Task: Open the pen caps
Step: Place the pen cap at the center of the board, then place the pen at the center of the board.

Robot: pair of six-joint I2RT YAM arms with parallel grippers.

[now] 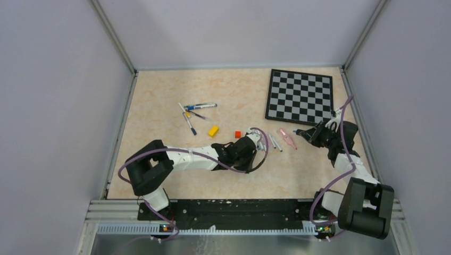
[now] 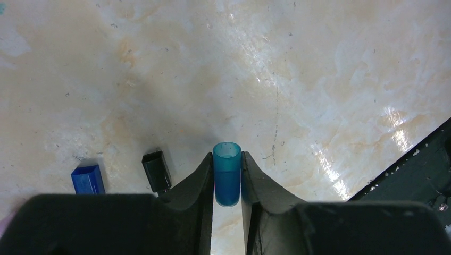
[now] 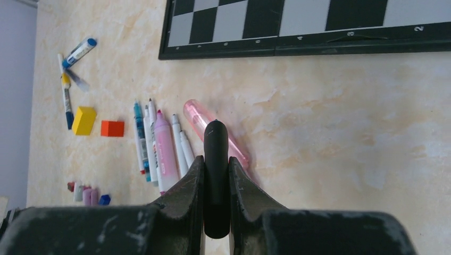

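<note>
A cyan cap (image 2: pixel 227 178) lies along the gap between the fingers of the left pincer (image 2: pixel 227 155), open mouth pointing away from the wrist. Both fingers rest against its sides, so the pincer is clamped on it, low over the table (image 2: pixel 319 79). Just left of this pincer a black cap (image 2: pixel 157 171) lies loose, and a blue cap (image 2: pixel 88 179) lies beyond it.

The right pincer (image 3: pixel 216 159) is closed tight on what looks like a black pen (image 3: pixel 216 135), though only its rounded end shows past the fingertips. A clear pink pen (image 3: pixel 192 112) lies directly ahead of that end. A row of pens (image 3: pixel 159 149) lies side by side to the pincer's front-left. Further left are a red cube (image 3: pixel 112 128) and a yellow block (image 3: pixel 84 120), and a chessboard (image 3: pixel 308 26) is far ahead. A few more pens (image 3: pixel 77 53) lie far off to the front-left and seem yet to be opened.

The main risk is at the left pincer. The cyan cap is small, round and smooth, so if it is let go at a slant it will likely roll, either knocking the black cap beside it or running off across the glossy table. On the right, the grip sits near the pen's end. A sideways pull there could lever the pen out of the fingers, or drag its end across the pink pen just ahead.
</note>
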